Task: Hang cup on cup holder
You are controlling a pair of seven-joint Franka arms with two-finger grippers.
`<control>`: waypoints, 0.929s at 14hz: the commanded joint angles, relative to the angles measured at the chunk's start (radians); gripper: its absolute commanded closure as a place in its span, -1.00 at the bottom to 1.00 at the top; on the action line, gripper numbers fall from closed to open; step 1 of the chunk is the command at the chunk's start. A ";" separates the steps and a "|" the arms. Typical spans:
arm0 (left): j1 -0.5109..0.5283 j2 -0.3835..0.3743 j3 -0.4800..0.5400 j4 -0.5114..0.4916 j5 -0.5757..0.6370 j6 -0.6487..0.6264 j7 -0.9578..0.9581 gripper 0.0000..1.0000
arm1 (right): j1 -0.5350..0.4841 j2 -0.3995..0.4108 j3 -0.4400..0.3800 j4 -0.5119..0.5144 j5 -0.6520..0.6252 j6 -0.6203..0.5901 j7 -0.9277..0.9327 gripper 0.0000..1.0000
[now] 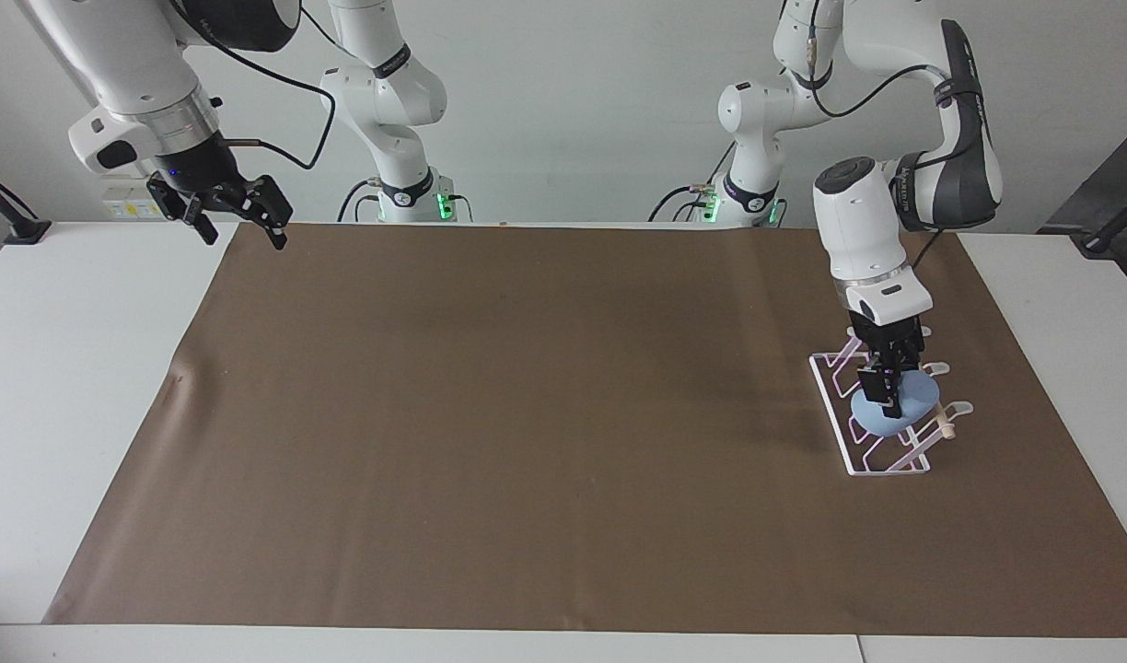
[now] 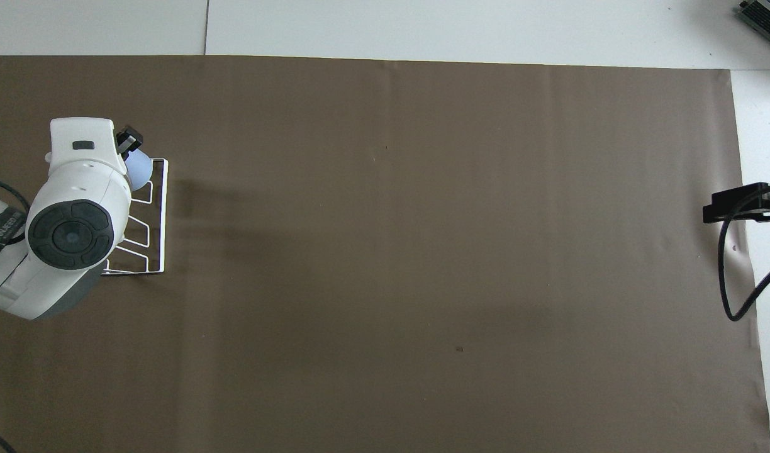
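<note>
The light-blue cup (image 1: pixel 906 412) lies tilted among the slanted wire loops of the white cup holder (image 1: pixel 881 468), close to its wooden dowel (image 1: pixel 941 422), at the left arm's end of the table. My left gripper (image 1: pixel 888 390) points down at a slant and is shut on the cup. In the overhead view the left wrist covers most of the cup (image 2: pixel 139 168) and part of the cup holder (image 2: pixel 162 214). My right gripper (image 1: pixel 237 219) is open and empty, waiting in the air over the paper's edge at the right arm's end.
Brown paper (image 1: pixel 527 414) covers the white table (image 1: pixel 57 368). A small crease (image 1: pixel 181 376) marks the paper at the right arm's end. The right arm's black cable (image 2: pixel 734 277) hangs over the paper's edge.
</note>
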 commanded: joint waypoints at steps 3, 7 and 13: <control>0.010 -0.030 -0.005 -0.032 0.022 0.023 0.012 0.04 | -0.008 -0.009 0.005 0.004 -0.007 -0.022 0.044 -1.00; 0.010 -0.030 -0.005 -0.029 0.022 0.023 0.015 -0.22 | -0.002 -0.015 -0.002 -0.002 -0.007 -0.034 0.042 -1.00; 0.003 -0.028 -0.005 -0.027 0.022 0.023 0.015 -0.43 | 0.080 -0.016 -0.082 -0.007 -0.009 -0.025 0.042 -1.00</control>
